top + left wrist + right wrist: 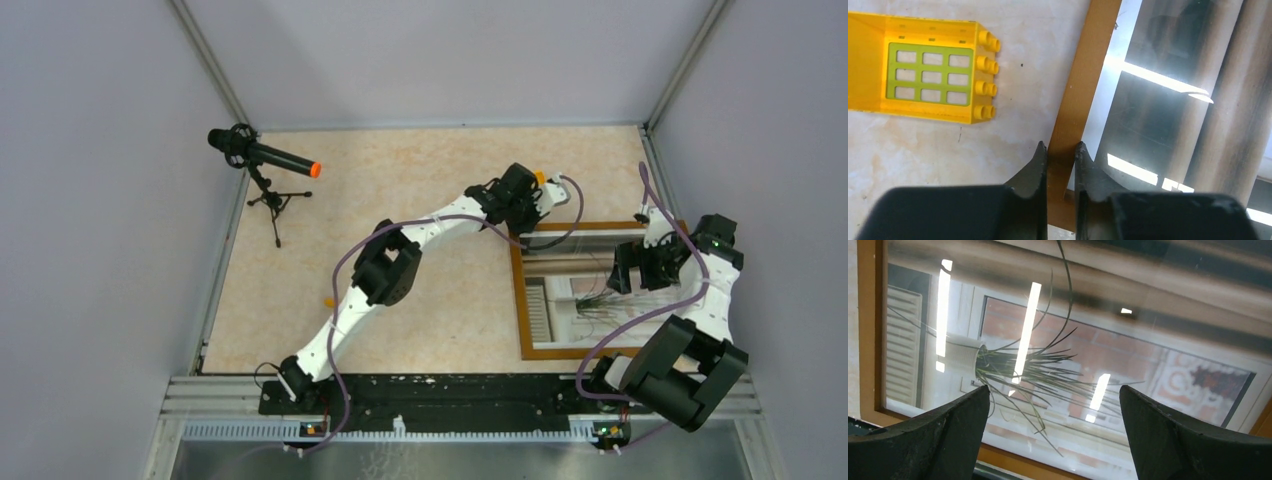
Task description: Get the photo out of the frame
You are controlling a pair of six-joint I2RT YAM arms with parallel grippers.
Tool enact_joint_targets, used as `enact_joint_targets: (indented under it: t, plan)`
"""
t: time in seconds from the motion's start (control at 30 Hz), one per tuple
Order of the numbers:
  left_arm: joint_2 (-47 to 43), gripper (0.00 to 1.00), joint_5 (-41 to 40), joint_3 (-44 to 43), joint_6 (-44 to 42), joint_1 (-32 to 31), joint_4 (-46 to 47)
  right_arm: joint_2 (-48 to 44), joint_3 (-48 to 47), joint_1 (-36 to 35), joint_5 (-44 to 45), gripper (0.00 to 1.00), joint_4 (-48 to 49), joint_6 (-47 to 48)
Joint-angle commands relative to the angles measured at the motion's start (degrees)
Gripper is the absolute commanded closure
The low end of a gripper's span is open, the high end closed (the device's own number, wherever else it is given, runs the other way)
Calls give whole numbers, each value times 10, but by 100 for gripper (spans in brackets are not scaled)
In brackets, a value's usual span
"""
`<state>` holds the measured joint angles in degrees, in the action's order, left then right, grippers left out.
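The left jaws pinch the rim of the frame (1075,95); right jaws stand wide apart over the photo (1048,365).

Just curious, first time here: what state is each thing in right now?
frame: lying flat, face up
photo: inside the frame, not removed
left gripper: pinching the frame's rim
right gripper: open, over the photo
yellow block: lying flat, untouched
telescope: standing on tripod

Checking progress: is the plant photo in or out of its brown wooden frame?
In. The spiky green plant print fills the narrow brown wooden frame, whose rim borders it, with light reflections across its front.
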<state>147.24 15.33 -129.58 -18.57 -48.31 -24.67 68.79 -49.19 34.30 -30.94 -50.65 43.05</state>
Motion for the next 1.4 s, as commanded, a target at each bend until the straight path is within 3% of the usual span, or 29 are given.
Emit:
enact_joint_targets:
  t: [0.0, 0.07, 0.17, 0.5, 0.67, 0.87, 1.17, 1.37]
  plan:
    - [-18, 91, -112, 34, 14, 32, -24, 7, -22, 8, 10, 1, 0, 7]
    - [-39, 100, -128, 70, 23, 40, -22, 11, -25, 14, 14, 1, 0, 4]
    - [-59, 100, -176, 112, 47, 52, -26, 14, -28, 22, 22, 1, 0, 1]
    - [-138, 100, -217, 236, 192, 83, -70, 36, -40, 63, 65, 1, 31, -68]
    - [-165, 100, -186, 281, 299, 83, -88, 103, -61, 94, 51, 1, 37, -123]
    - [-197, 100, -120, 334, 344, 81, -66, 162, -70, 94, 20, 1, 75, -186]
    - [-231, 100, -59, 398, 355, 70, -14, 244, -79, -3, 8, 3, 157, -284]
    - [-241, 96, -52, 414, 357, 54, 1, 319, -122, -47, 8, 17, 193, -325]
